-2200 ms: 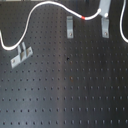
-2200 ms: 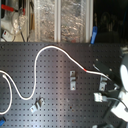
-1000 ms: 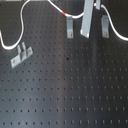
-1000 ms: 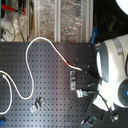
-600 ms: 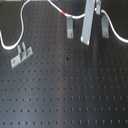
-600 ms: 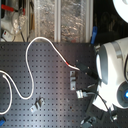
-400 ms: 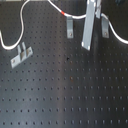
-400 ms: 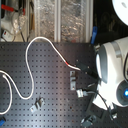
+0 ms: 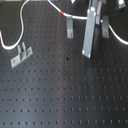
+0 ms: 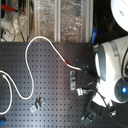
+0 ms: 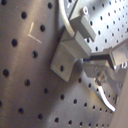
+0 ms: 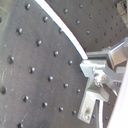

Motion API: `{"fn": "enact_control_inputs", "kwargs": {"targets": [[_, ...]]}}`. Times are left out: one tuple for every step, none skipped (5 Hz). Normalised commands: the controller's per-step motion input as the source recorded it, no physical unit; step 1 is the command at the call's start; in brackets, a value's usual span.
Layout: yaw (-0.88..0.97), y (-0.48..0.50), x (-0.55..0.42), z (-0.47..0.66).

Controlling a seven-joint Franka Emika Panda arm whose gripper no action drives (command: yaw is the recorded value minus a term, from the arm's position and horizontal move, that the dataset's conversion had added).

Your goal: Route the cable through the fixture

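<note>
The white cable [image 9: 118,38] lies across the black perforated board. Its red band [image 9: 62,12] sits just before a metal clip [image 9: 69,26] near the top of the first exterior view. My gripper [image 9: 87,50] reaches down beside that clip, shut on the cable, with a second clip [image 9: 105,27] just to the first exterior view's right. In the second exterior view the cable [image 10: 35,39] loops from the left to my gripper [image 10: 89,73], above a clip [image 10: 74,81]. The first wrist view shows the cable [image 11: 62,17] passing a clip [image 11: 67,52]. The second wrist view also shows the cable [image 12: 62,27].
A third clip [image 9: 21,54] stands at the first exterior view's left, and it also shows in the second exterior view [image 10: 37,104]. The white arm body [image 10: 112,65] fills the second exterior view's right. Shelving with clutter lies behind the board.
The gripper carried the cable toward the first exterior view's left, bringing the red band to the clip. Over the last second it has lowered toward the board.
</note>
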Motion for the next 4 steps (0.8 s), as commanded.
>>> {"fn": "enact_control_inputs", "kwargs": {"targets": [[-0.11, 0.031, -0.347, 0.0], [-0.04, -0.06, -0.541, 0.01], [-0.03, -0.076, -0.537, -0.02], [0.05, 0.031, -0.074, 0.0]]}}
